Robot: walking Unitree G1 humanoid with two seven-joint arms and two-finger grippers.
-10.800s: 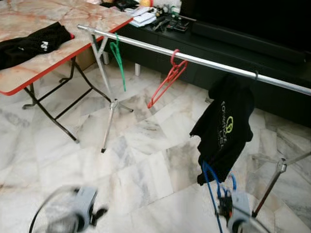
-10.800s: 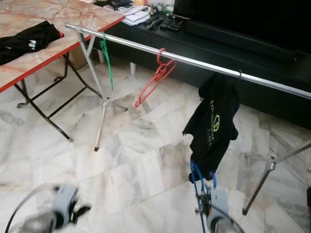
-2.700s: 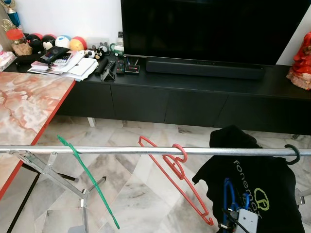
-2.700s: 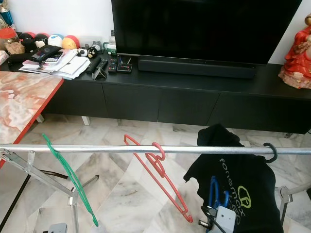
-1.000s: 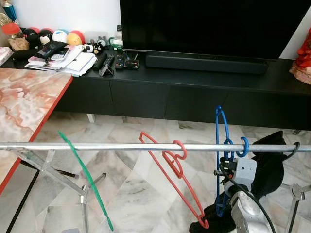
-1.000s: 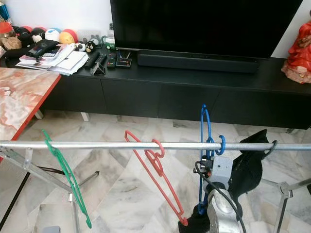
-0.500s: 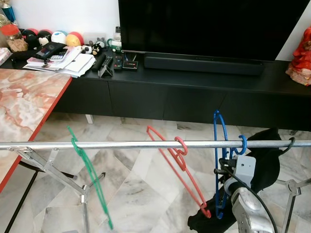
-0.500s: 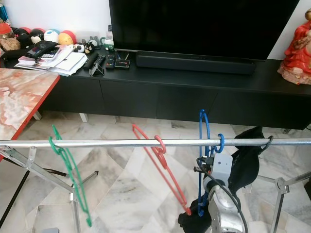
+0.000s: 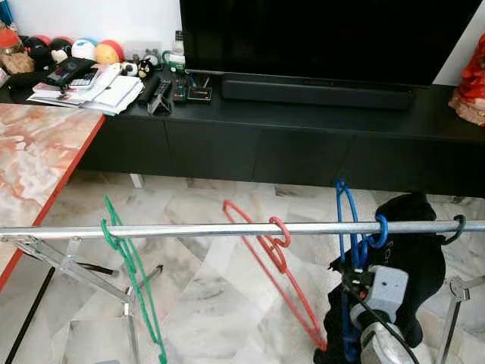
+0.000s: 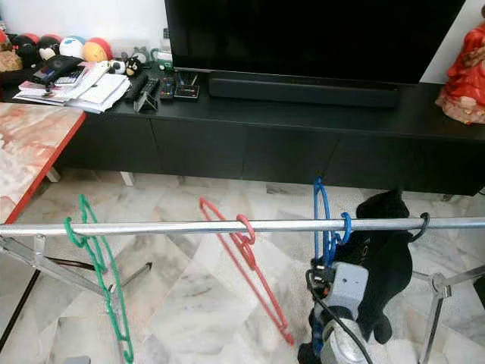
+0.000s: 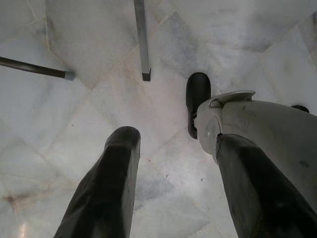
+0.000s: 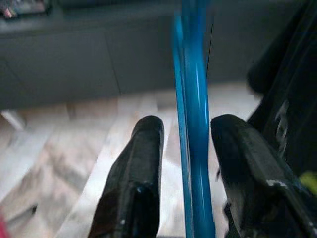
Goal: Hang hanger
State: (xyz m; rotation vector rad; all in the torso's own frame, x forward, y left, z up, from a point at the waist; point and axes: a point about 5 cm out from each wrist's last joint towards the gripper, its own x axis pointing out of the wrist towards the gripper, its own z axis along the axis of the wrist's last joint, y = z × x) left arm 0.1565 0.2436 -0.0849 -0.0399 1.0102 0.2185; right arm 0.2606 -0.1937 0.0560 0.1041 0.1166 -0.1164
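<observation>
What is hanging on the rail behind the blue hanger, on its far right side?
A black shirt hangs from a dark hook on the rail, beside the blue hanger. The right hand and its arm cover the shirt's lower part.

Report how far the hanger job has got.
Done: the blue hanger's hook sits over the rail, between the red hanger and the black shirt.

In hand: the right pincer is open, its fingers on either side of the hanger's frame without clamping it.

Left: draw that arm clear. The left pincer hangs idle over the floor.
</observation>
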